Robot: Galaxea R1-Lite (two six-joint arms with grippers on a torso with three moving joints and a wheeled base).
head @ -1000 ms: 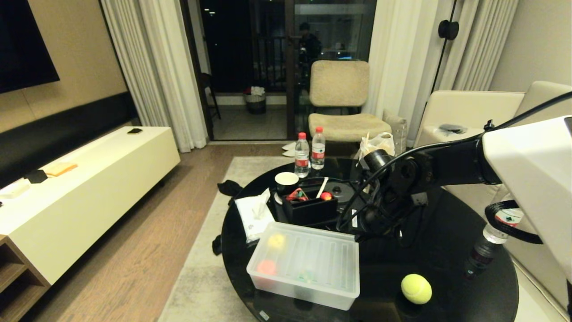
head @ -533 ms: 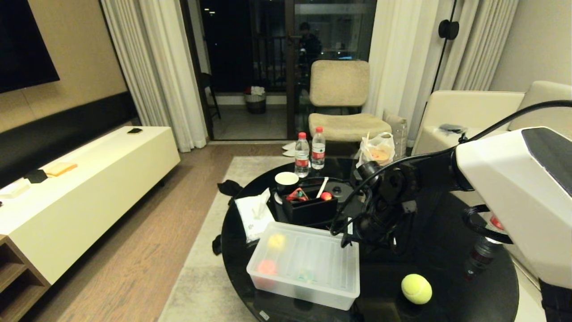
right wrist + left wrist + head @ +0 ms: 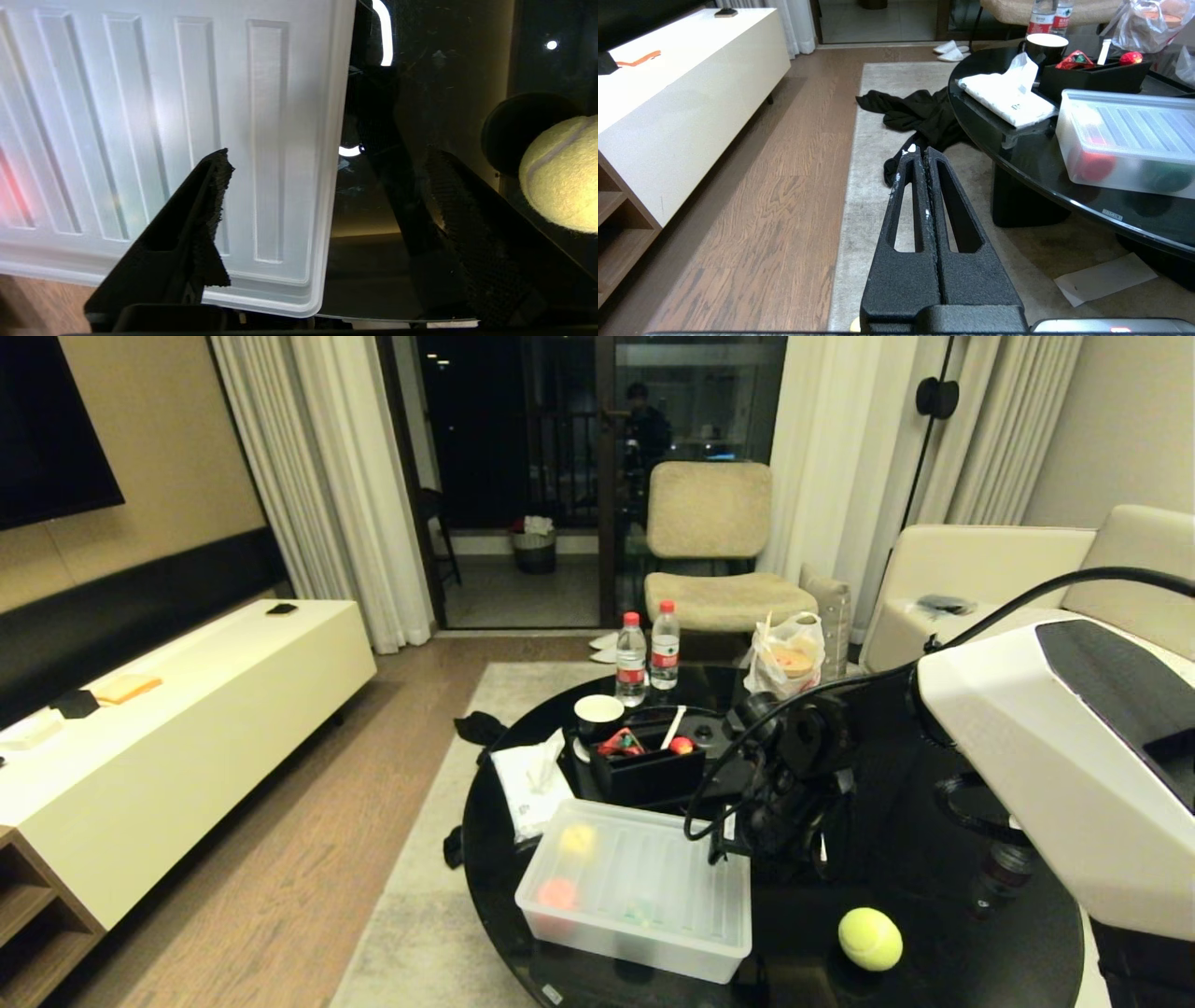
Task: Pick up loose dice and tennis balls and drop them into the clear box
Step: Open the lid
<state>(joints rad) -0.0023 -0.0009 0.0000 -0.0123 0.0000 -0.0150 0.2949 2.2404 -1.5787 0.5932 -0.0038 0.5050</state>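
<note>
The clear box point(image 3: 637, 887) sits lidded on the round black counter point(image 3: 934, 896), and through its frosted plastic only blurs of yellow, red and green show, too vague to name. No die can be made out anywhere on the counter. In the head view the right arm's dark wrist and cables hide its own fingertips, so the right tool point(image 3: 322, 186) reads best from its wrist camera: its two fingers point(image 3: 205, 205) stand spread wide with nothing between them, one over the ribbed lid point(image 3: 187, 116) near the box's right edge, the other over bare counter just beside it. One tennis ball point(image 3: 870, 939) lies loose on the counter, near the front and to the right of the box, apart from it and off to the outer side of the tool; in the wrist view it is cut off at the frame's edge. The left tool point(image 3: 924, 158) hangs low beside the counter over the rug, its fingers pressed together and empty. Compared with a second ago, the right arm has swung in toward the box, uncovering the white bag point(image 3: 789, 658) behind it and covering more of the bottle at the counter's right rim, and its fingers have stayed spread.
</note>
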